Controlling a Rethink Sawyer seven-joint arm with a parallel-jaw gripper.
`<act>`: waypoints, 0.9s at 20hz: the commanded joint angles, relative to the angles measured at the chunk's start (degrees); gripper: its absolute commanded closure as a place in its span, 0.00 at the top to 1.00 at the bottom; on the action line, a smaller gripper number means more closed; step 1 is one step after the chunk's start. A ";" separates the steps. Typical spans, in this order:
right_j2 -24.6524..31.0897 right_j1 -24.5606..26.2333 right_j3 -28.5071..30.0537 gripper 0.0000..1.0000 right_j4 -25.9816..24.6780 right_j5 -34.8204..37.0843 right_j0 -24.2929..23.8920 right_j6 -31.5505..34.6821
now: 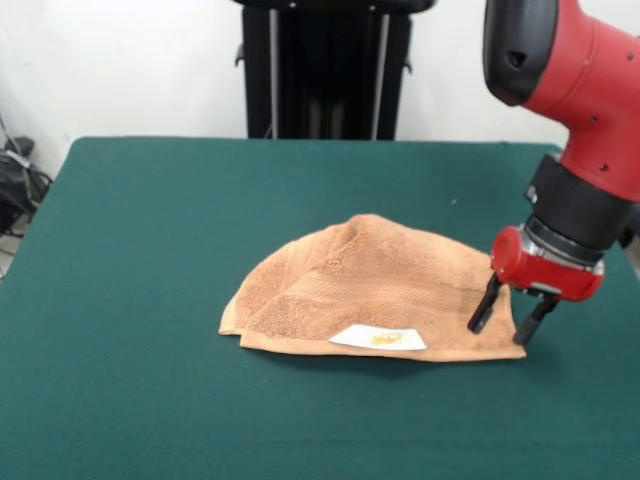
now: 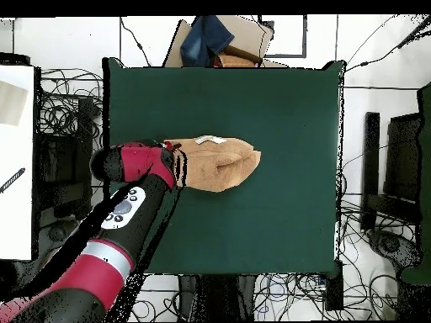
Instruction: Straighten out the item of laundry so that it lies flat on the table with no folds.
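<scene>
The arm [image 2: 126,210] hides one end of the towel [image 2: 220,162] overhead (label [image 1: 378,338] mark unreadable).

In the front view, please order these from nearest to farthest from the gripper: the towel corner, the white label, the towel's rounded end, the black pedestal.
From the gripper, open over the towel:
1. Towel corner, directly under the fingertips.
2. White label, on the near edge, around the middle.
3. Rounded end, at the towel's picture-left side.
4. Black pedestal, beyond the table, at the top.

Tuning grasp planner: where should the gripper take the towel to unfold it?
Grip the top layer's corner by the gripper, coming from above. The towel lies folded over, label at its front edge, so lifting that corner could peel the fold open.
</scene>
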 commanded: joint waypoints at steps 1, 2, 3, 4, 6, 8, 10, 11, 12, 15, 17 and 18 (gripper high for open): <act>1.91 0.83 -1.88 1.00 3.01 6.75 0.28 16.66; 1.74 1.12 -2.07 1.00 3.18 6.69 0.58 17.07; 1.51 1.39 -2.29 1.00 3.31 6.79 0.82 17.43; 1.34 1.51 -2.48 1.00 3.37 6.94 0.95 17.61; 1.07 1.46 -2.47 1.00 3.45 7.28 1.33 17.98; 0.58 1.22 -2.27 1.00 3.70 7.95 2.12 18.72; 0.19 1.11 -2.25 1.00 3.97 8.57 2.59 19.17; -0.03 1.11 -2.29 1.00 4.11 8.87 2.81 19.37; -0.27 1.10 -2.25 1.00 4.29 9.06 3.15 19.65; -0.97 1.37 -2.56 1.00 4.76 9.71 3.71 20.20; -0.96 1.37 -2.58 1.00 4.98 9.76 3.68 19.91; -0.94 1.35 -2.52 1.00 5.07 9.73 3.70 19.75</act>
